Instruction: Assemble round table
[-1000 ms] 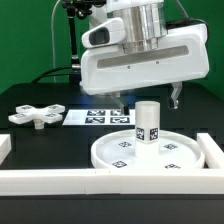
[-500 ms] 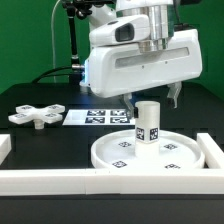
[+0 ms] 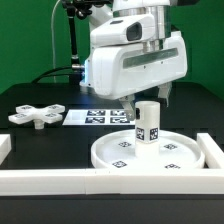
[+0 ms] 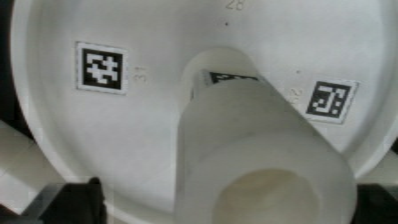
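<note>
Three white kit parts show: the post [image 3: 147, 124] stands upright on the hub of the round disc [image 3: 160, 155], toward the exterior view's right, & the cross piece [image 3: 35, 115] lies flat, well apart, toward that view's left. Labels are small b/w square tags w/ blocky patterns: on the post's side, on the disc, and on the marker board [image 3: 105, 117] behind. We see the gripper [image 3: 148, 100] just above the post, jaws spread either side of its top, holding nothing. Wrist view gives the post's hollow top close up, w/ dark fingertips [image 4: 59, 203] flanking the post, clear of it. Both views show the white rails [image 3: 60, 180] by the disc.
</note>
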